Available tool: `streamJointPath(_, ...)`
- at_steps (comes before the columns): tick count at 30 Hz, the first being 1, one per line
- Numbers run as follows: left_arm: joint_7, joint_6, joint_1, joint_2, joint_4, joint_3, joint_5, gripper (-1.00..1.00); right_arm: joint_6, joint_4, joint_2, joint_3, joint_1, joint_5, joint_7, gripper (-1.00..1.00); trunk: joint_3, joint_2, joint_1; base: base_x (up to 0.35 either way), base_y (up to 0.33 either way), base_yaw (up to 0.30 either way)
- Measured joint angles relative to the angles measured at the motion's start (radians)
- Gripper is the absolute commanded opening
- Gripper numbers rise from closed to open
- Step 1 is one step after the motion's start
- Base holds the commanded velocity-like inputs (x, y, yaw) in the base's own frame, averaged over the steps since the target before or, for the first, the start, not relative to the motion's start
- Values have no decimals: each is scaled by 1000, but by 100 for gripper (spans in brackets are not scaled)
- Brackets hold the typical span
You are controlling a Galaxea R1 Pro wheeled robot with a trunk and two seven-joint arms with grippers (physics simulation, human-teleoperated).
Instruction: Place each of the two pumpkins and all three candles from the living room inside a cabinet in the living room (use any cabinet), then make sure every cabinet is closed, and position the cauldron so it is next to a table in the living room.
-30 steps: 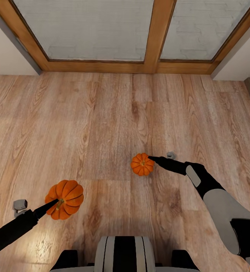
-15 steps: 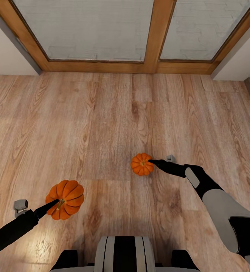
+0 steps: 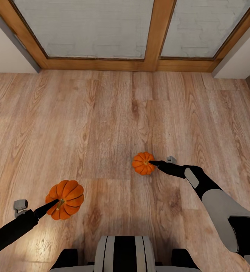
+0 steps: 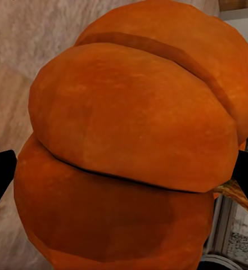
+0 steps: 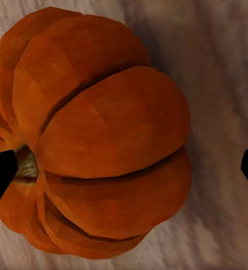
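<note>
Both pumpkins in play. Left pumpkin [image 3: 64, 199] off floor, left gripper [image 3: 56, 203] clenched on it. Right pumpkin [image 3: 143, 163] sits nearer window frame [image 3: 155, 34], on wood floor [image 3: 102, 124]; right gripper [image 3: 152, 163] at its stem, one finger over it, other out past the pumpkin's side, not squeezed yet. We reckon stashing, cabinet closing, cauldron all still ahead.

1. Looks like a room in a home, living-room type, and it's a simulator render, not real footage.
2. Floor [image 3: 102, 113] is warm wood-look planks, running everywhere under the arms.
3. Out ahead of both grippers there's a big wood-framed glazed door or window [image 3: 154, 34] coming right down to the floor.
4. Plain white walls [image 3: 7, 56] either side of that frame.
</note>
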Motion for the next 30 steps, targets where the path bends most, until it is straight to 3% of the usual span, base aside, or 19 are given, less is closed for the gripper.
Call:
streamJointPath(11,-1,-1,0,1,0,0,0,-100,0,-11,1,1,1,-3,6,100,0,0,0,0,0,11)
streamJointPath(26,1,0,0,1,0,0,0,-100,3,-11,5,3,1,-3,7,100,0,0,0,0,0,226)
streamJointPath(27,1,0,0,1,0,0,0,-100,4,-11,5,3,1,-4,7,-100,0,0,0,0,0,58)
streamJointPath(30,2,0,0,2,0,-1,0,-100,7,-11,6,4,0,-1,8,-100,0,0,0,0,0,29)
